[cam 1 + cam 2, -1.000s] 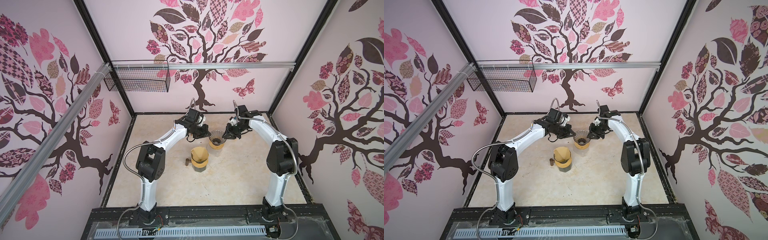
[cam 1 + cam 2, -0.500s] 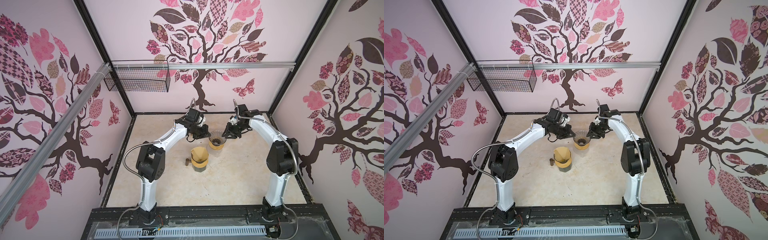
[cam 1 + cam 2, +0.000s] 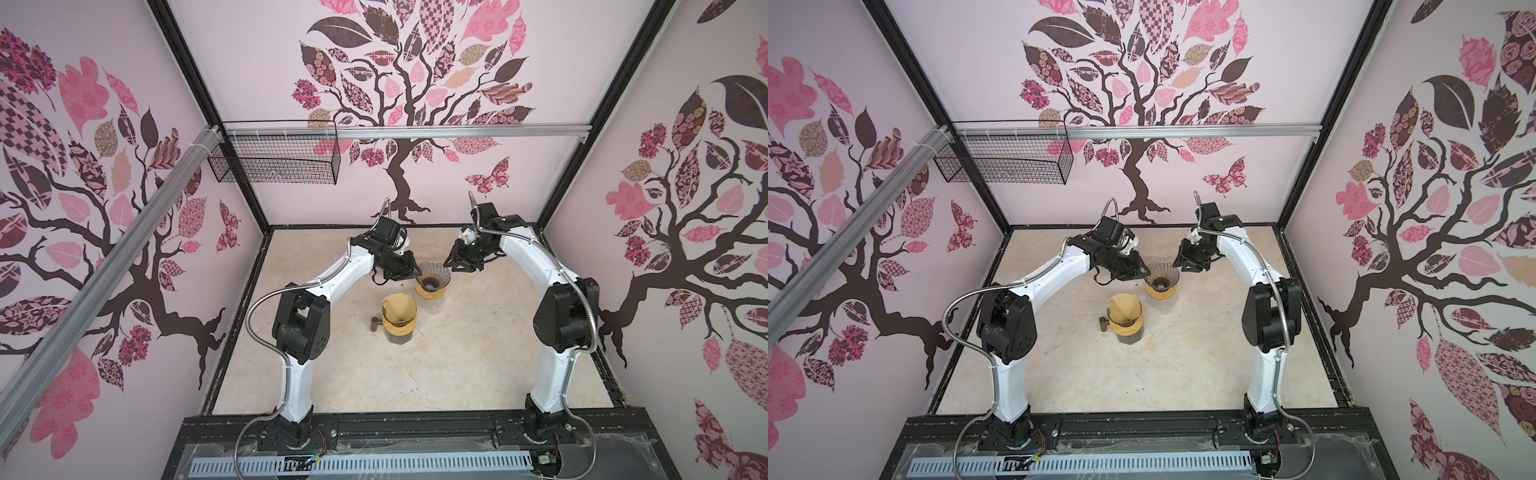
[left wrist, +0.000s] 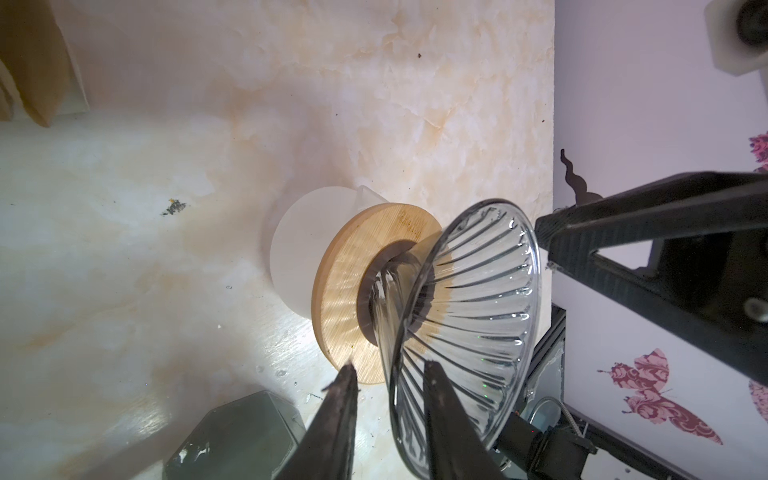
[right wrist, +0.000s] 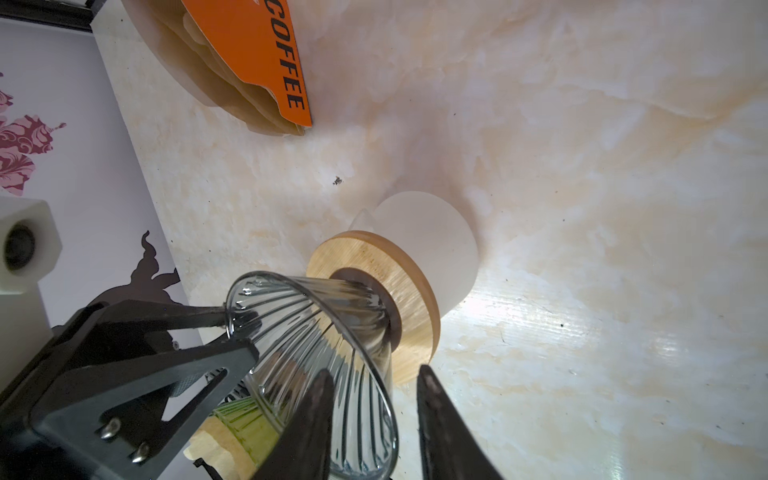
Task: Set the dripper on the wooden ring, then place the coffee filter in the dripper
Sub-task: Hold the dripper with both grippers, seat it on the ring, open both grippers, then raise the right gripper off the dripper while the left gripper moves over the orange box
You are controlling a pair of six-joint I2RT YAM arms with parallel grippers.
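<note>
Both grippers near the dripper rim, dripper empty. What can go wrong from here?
1. The left gripper has open jaws straddling the rim of the glass dripper; the right gripper's open jaws are just clear of it. A sideways retreat could snag the rim and tip it off the white cup.
2. The paper filters sit stacked together near the dripper, so a pinch may lift several at once.

- The left arm point(image 3: 337, 277) and the right arm point(image 3: 521, 253) had smooth white shell links joined by blocky black joint housings point(image 3: 301, 328).
- A ribbed silver conduit point(image 3: 248, 322) ran along each arm, ending just behind the gripper.
- The left gripper point(image 4: 388, 365) and the right gripper point(image 5: 372, 370) carried matt black, tapering fingers point(image 5: 124, 374) with triangular cut-outs.
- Two silver screws point(image 5: 109, 428) sat at one finger's root, far from its tip.
- A white camera block point(image 5: 25, 245) with a round dark lens sat behind the fingers.
</note>
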